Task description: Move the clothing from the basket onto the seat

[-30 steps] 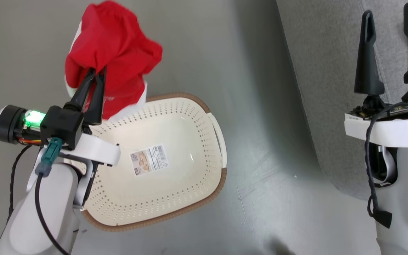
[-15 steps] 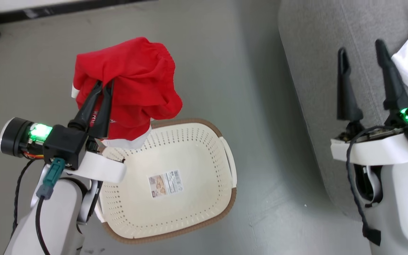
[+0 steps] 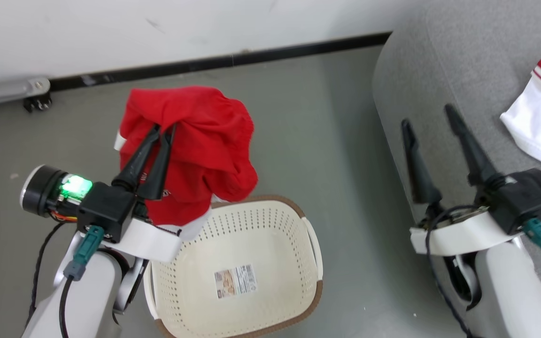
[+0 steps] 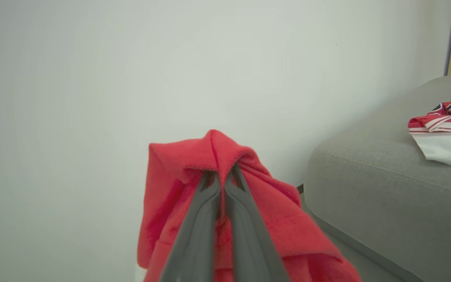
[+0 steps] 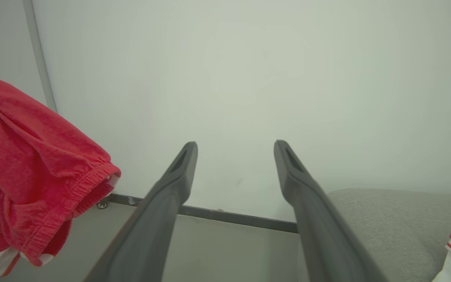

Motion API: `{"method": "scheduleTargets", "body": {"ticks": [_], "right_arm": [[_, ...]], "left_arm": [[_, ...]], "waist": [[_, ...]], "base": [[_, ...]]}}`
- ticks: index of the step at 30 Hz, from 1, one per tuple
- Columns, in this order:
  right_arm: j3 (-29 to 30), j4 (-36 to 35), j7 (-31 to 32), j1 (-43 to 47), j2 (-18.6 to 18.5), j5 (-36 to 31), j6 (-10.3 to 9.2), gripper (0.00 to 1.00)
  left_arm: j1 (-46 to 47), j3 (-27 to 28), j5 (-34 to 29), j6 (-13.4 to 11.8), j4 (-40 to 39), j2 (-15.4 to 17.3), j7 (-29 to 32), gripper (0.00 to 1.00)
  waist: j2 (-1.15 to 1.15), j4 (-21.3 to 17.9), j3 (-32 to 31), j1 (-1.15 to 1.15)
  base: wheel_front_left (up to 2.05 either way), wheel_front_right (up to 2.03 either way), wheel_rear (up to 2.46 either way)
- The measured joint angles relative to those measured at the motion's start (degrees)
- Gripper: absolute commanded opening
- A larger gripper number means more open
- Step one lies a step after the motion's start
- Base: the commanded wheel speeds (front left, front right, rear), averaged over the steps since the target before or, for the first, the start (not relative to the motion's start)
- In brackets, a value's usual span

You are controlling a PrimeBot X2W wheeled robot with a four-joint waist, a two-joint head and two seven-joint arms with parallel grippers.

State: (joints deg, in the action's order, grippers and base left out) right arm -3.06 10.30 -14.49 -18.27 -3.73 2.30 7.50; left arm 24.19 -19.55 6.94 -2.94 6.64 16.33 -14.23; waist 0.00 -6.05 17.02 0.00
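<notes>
red jersey cloth [image 3: 195, 155], soft and bunched into a loose hooded fold with an elastic gathered hem, hangs from the left jaws. these are pinched fully together on it, raised above the far rim of the basket [image 3: 270, 230]. a white piece with red stripe trim [image 3: 540, 131] lies crumpled on the seat [image 3: 439, 70], so part of the job looks done. the basket is oval cream plastic with rows of small holes and a brown rim, and it holds nothing but a paper label [image 3: 235, 281] on its smooth bottom. by my reading the red jersey cloth is the last piece to go, and it has yet to cross the bare grey floor [image 3: 322, 117] to the seat. the right jaws stand spread wide and hold nothing, beside the seat's rounded edge. the seat is plump, in coarse light grey weave.
</notes>
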Motion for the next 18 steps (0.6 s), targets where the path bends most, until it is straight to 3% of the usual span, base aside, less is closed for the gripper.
{"method": "scheduleTargets", "body": {"ticks": [12, 18], "right_arm": [[-6.11, 2.40, 0.03, 4.25, -2.05, 0.25, -0.01, 1.00], [-12.71, 2.75, 0.88, 5.70, -2.75, 0.54, 0.00, 1.00]], "left_arm": [[-3.23, -2.09, 0.93, 2.19, 0.91, -0.34, -0.41, 0.00], [-4.16, -2.86, 1.94, 3.05, 1.27, -0.27, -0.41, 0.00]], "waist": [[0.00, 1.10, -7.69, 0.00], [0.00, 1.45, -10.92, 0.00]], "base": [[0.00, 0.00, 0.00], [0.00, 0.00, 0.00]]}}
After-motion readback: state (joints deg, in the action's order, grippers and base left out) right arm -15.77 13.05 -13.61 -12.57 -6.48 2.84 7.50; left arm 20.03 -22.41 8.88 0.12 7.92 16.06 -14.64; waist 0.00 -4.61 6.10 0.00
